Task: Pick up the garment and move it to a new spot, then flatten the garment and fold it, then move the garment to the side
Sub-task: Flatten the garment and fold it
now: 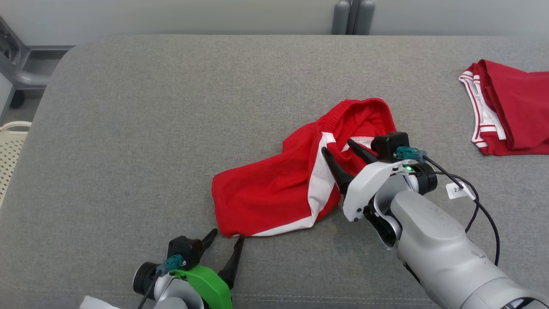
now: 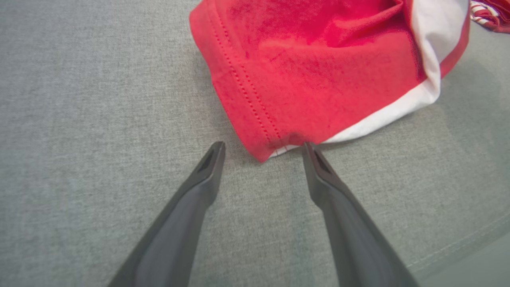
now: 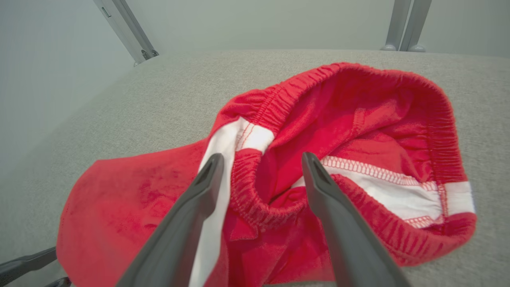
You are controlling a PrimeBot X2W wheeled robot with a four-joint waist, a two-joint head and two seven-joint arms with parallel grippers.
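1. A pair of red shorts (image 1: 274, 189) with a white side stripe and a gathered elastic waistband is seen lying crumpled near the middle of a grey fabric-covered surface (image 1: 128, 128).
2. The waist opening is turned toward the far side and gapes open; one leg is spread toward the near left, with its hem at the near edge.
3. The right gripper (image 1: 336, 146) is held over the waistband with its two dark fingers spread apart; nothing is clamped between them.
4. In the right wrist view, a bunched fold of the waistband (image 3: 255, 199) is seen between the fingers of the right gripper (image 3: 261, 156). One finger lies over the white stripe on the outside and the other over the inside of the waist opening. Whether the cloth is touched cannot be told.
5. The left gripper (image 1: 226, 236) is placed low at the near corner of the leg hem, its fingers also spread wide and holding nothing.
6. In the left wrist view, the stitched hem corner of the shorts (image 2: 318, 71) is found just ahead of the left gripper (image 2: 263, 145), with one fingertip right at the hem's edge.
7. A second red garment (image 1: 510, 107) with white-striped trim is laid at the far right of the surface, well apart from the shorts.
8. A white perforated basket (image 1: 13, 150) is seen beyond the left edge of the surface.
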